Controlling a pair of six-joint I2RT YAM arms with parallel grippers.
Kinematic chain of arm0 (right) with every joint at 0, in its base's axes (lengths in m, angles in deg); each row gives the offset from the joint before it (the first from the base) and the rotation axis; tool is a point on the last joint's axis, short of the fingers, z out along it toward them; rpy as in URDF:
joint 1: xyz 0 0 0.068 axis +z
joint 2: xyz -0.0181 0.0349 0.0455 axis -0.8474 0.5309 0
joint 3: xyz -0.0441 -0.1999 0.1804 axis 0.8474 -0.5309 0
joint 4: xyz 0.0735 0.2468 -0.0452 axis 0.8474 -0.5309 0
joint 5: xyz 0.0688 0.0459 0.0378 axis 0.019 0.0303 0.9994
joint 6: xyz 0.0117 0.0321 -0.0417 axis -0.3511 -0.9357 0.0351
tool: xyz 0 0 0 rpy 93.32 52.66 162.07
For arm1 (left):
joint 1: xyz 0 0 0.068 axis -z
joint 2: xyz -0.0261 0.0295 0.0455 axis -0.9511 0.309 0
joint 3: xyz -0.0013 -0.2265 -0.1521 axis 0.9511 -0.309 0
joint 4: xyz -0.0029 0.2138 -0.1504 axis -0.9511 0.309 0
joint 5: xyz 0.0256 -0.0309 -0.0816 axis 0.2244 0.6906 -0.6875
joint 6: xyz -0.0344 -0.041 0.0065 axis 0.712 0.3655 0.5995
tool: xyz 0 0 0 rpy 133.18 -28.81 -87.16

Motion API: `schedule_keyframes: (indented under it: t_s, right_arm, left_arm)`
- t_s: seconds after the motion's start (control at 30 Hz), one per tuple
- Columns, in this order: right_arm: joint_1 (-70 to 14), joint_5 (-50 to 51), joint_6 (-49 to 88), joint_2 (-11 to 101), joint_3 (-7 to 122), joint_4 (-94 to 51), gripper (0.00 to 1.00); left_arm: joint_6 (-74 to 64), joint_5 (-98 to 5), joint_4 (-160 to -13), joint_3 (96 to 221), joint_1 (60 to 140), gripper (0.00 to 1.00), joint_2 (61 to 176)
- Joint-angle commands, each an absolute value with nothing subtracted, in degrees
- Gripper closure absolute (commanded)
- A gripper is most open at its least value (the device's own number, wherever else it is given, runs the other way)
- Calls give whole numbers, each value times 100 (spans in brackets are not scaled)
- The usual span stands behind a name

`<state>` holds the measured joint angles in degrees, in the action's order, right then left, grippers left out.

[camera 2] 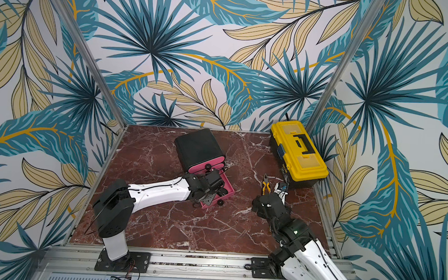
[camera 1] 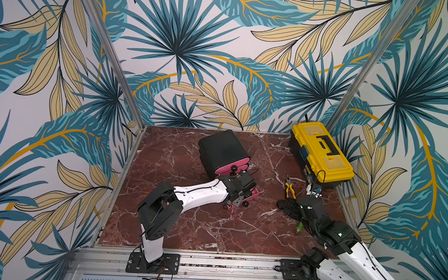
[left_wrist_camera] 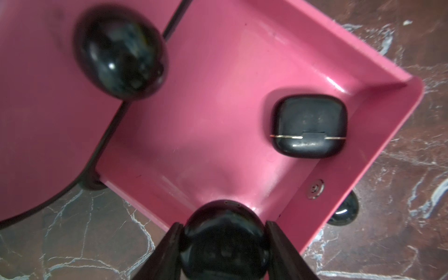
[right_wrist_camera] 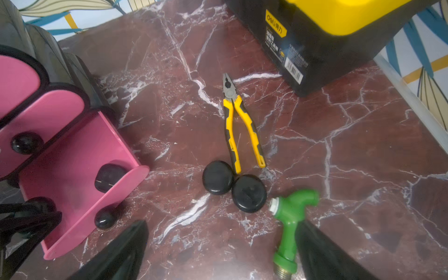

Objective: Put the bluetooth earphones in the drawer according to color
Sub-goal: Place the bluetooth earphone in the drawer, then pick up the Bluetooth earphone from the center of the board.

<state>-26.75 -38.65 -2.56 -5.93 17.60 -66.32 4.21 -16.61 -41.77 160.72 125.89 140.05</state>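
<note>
My left gripper [left_wrist_camera: 224, 225] is shut on a round black earphone case [left_wrist_camera: 224, 242] and holds it over the near edge of the pulled-out bottom drawer [left_wrist_camera: 218, 109] of the black cabinet [camera 1: 222, 148]. A squarish black case [left_wrist_camera: 309, 126] lies inside that pink drawer, near its front wall. The two drawers above it are closed. In the right wrist view, two round black cases [right_wrist_camera: 217, 177] [right_wrist_camera: 249, 193] lie touching on the marble, ahead of my right gripper [right_wrist_camera: 223, 226], which is open and holds nothing. No white or lilac cases are in view.
Yellow-and-black pliers [right_wrist_camera: 238, 126] lie just beyond the two cases. A green tool [right_wrist_camera: 289, 223] lies on the marble below my right gripper. A yellow toolbox [camera 1: 321, 153] stands in the back right corner. The drawer's black knob [left_wrist_camera: 344, 211] projects from its front.
</note>
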Motion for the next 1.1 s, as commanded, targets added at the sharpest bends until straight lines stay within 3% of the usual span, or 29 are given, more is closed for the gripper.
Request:
schedule_keyframes:
  t_s: [0.0, 0.37, 0.6, 0.83, 1.07]
  right_arm:
    - [-2667, -3625, -344, -310, 1645, -6481, 0]
    - [-2668, -3351, -413, 896, 1899, -6374, 0]
    - [-2666, -3137, -290, 1586, 1993, -6144, 1]
    - [-2755, -2760, -19, 2398, 2231, -6029, 1]
    - [-2978, -2319, 337, 3122, 2537, -5903, 9]
  left_arm:
    - [423, -1703, -4299, 15965, 12553, 52, 13980]
    - [478, -1786, -4195, 16043, 12545, 28, 13958]
    - [565, -1855, -4159, 15910, 12544, 25, 13510]
    - [746, -2087, -4579, 15298, 12544, 14, 12686]
    - [992, -1863, -5075, 14440, 12548, 7, 11779]
